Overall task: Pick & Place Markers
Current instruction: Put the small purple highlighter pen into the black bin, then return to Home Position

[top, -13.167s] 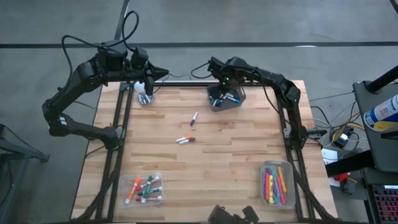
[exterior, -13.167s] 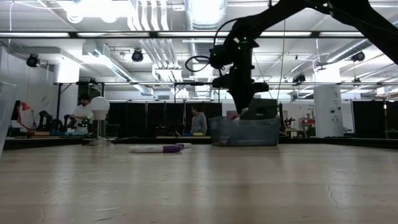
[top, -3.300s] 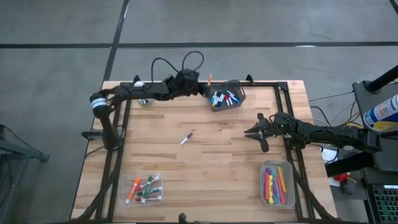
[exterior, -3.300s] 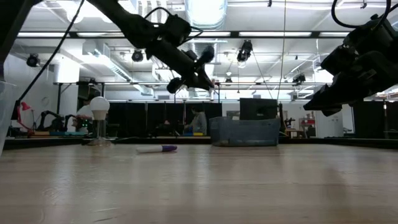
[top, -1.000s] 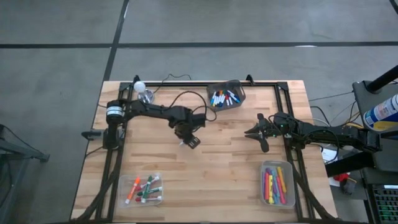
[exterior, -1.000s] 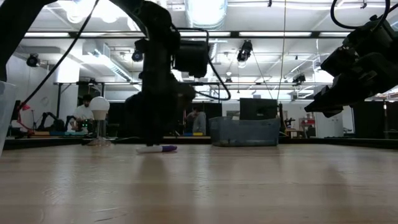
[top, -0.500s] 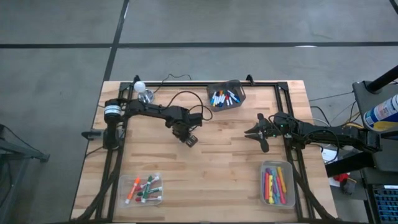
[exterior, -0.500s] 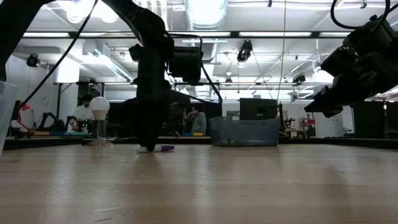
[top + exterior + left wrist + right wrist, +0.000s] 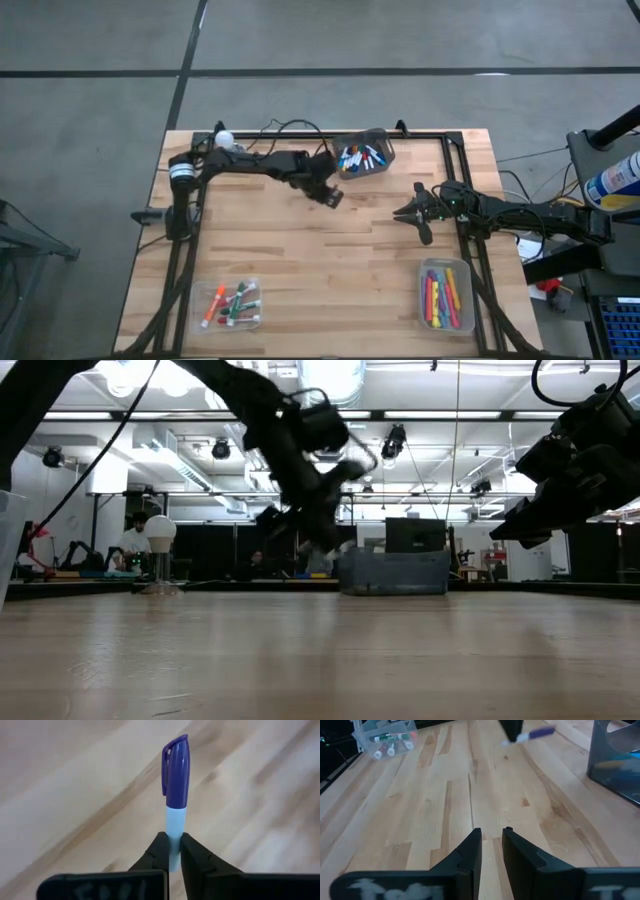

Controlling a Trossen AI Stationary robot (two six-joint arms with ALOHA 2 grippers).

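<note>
My left gripper (image 9: 331,194) hangs over the table's far middle, just near-left of the dark mesh bin (image 9: 362,155), and is shut on a white-bodied marker with a purple cap (image 9: 176,772). The same marker (image 9: 530,735) shows small in the right wrist view. Several more markers lie in the bin. My right gripper (image 9: 403,213) waits at the table's right side, its fingers (image 9: 470,847) a narrow gap apart with nothing between them. My left gripper pinches the marker's white body (image 9: 172,832), at the end away from the cap, between its two fingers (image 9: 159,854). The fingers slant down and the marker lies crosswise to them, nearly level, so the capped end sticks out to the side of the fingertips. The marker is lifted clear of the table.
A clear tray of markers (image 9: 230,303) stands at the near left and another (image 9: 446,295) at the near right. A small white bulb-shaped thing (image 9: 224,139) stands at the far left corner. Bare wood lies across the middle (image 9: 320,260).
My left gripper has shut on the purple-capped marker where it lay at the table's middle, then risen and swung toward the far right, up to the mesh bin, tipping less steeply as it went. The marker has left the table with it.
</note>
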